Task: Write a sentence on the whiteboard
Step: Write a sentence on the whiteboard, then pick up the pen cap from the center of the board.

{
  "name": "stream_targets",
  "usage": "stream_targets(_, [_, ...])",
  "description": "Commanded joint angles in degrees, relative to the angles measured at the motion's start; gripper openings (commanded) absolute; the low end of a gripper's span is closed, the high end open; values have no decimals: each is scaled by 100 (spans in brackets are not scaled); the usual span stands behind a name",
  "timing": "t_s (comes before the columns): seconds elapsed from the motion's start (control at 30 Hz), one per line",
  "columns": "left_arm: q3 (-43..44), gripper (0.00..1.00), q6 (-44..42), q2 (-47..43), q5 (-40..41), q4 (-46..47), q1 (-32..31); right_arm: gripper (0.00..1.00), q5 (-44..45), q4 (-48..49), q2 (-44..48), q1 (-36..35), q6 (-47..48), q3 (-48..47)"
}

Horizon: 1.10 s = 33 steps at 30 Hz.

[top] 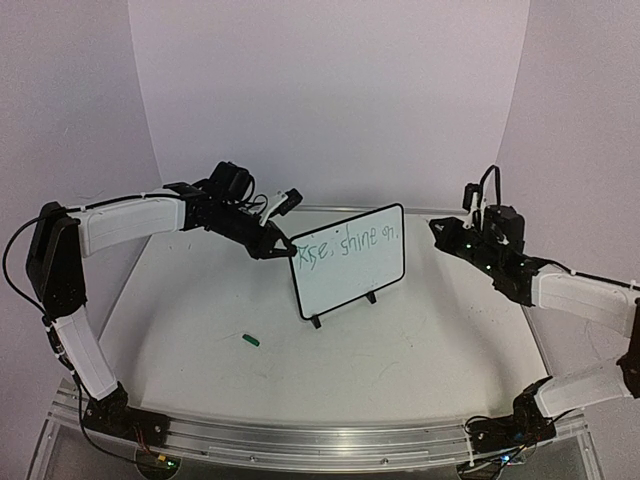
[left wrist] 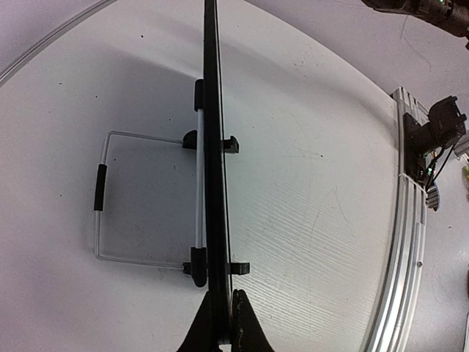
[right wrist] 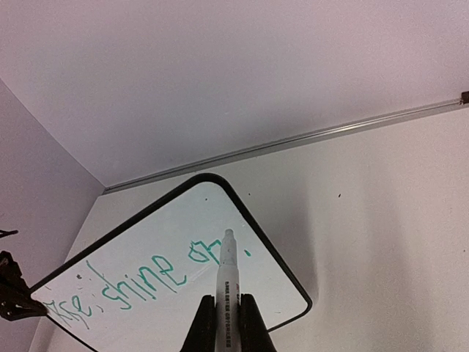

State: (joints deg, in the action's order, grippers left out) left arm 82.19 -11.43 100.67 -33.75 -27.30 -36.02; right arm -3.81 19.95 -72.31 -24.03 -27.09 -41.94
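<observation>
1. left gripper (left wrist: 223,312) is pinching the left edge of the whiteboard (top: 350,275), which stands upright mid-table.
2. right gripper (right wrist: 229,323) is clamped on a white marker (right wrist: 226,268), tip by the last letters.
3. the sentence (top: 345,243) runs in green along the top.
4. a small green cap (top: 250,341) lies in front.

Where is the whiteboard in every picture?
Top external: the whiteboard stands mid-table.
Left wrist: the whiteboard is edge-on, a thin black line down the middle.
Right wrist: the whiteboard is lower left, tilted, with the green sentence showing.
Shared landmark: the left end effector pinching the board's edge, bottom centre in its own view and far left in the right wrist view.
</observation>
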Motion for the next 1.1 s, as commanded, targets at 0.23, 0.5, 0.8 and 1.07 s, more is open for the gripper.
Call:
stream_targets(0.23, [28, 19, 101, 228, 93, -487, -81, 0, 515, -517, 895, 26, 287, 248])
stream_targets(0.5, [-91, 44, 80, 40, 159, -395, -81, 0, 521, -593, 1021, 23, 282, 298])
stream_targets(0.8, [-292, 73, 24, -202, 512, -230, -73, 0, 508, -658, 1199, 29, 289, 386])
stream_targets(1.07, [-787, 88, 10, -799, 1288, 429, 0, 0, 444, -719, 1388, 20, 304, 431])
